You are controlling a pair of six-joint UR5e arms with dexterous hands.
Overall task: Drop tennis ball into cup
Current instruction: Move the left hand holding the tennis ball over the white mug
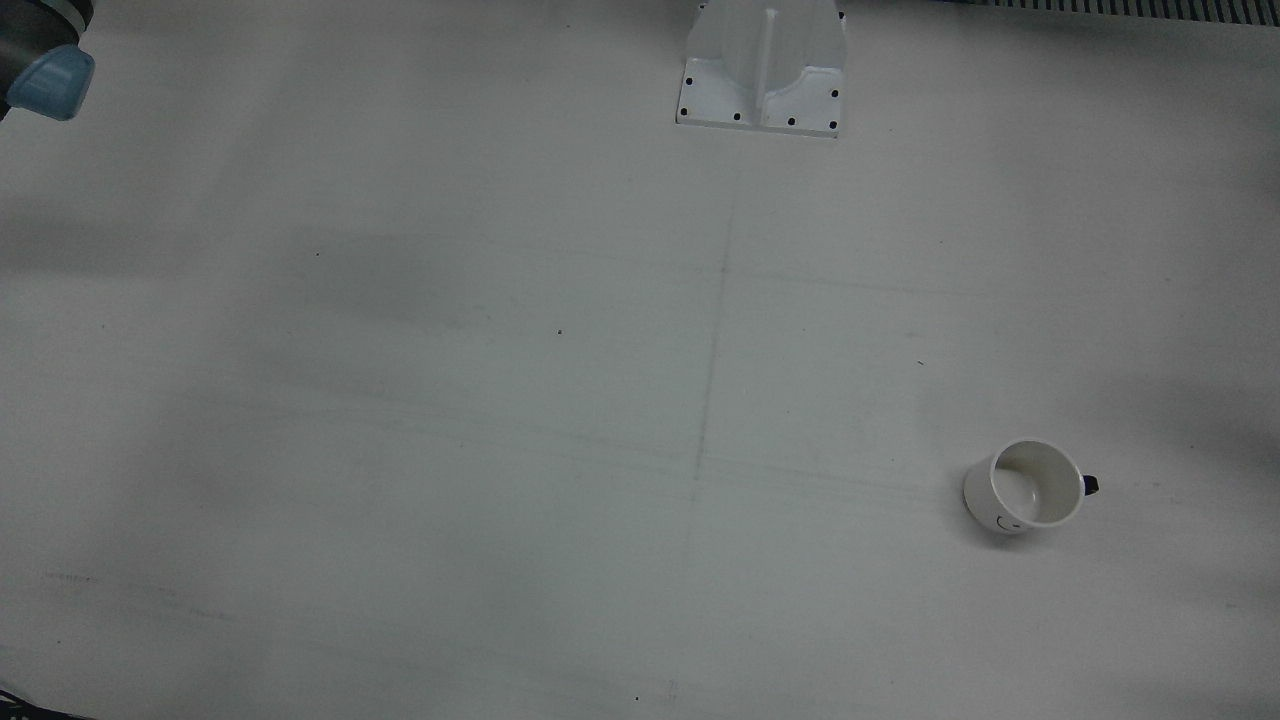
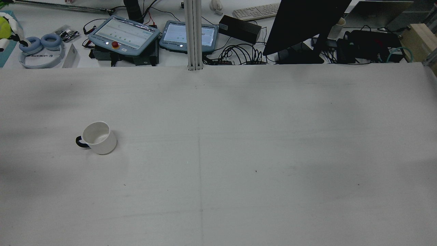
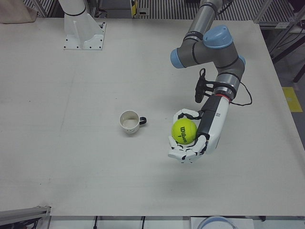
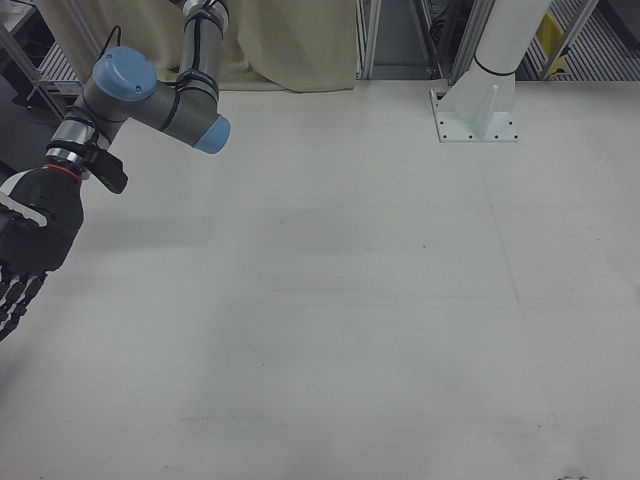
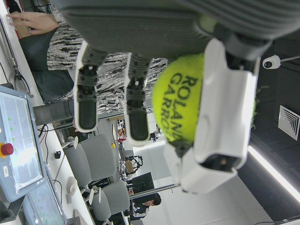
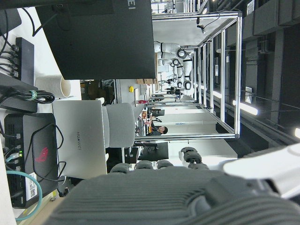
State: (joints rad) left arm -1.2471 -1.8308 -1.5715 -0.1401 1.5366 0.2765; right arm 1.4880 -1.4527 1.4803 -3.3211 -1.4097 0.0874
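My left hand point(image 3: 188, 138) is wrapped around the tennis ball point(image 3: 184, 130), fingers point(image 3: 187, 151) curled under and over it, palm side facing the cup. The left hand view confirms: ball point(image 5: 180, 101) is pinned against the white finger pad point(image 5: 225, 108), other fingers point(image 5: 86, 91) loose beside it. In the left-front view the ball is well above the table point(image 3: 71, 157), at about 3 o'clock from the cup point(image 3: 129, 122) and near it, not over the mouth. The cup stands upright, dark handle at 3 o'clock toward the hand. My right hand point(image 4: 25, 250) hangs at the far edge of the right-front view, fingers extended and apart, holding nothing. White pedestal point(image 4: 475, 105) sits at 1 o'clock there.
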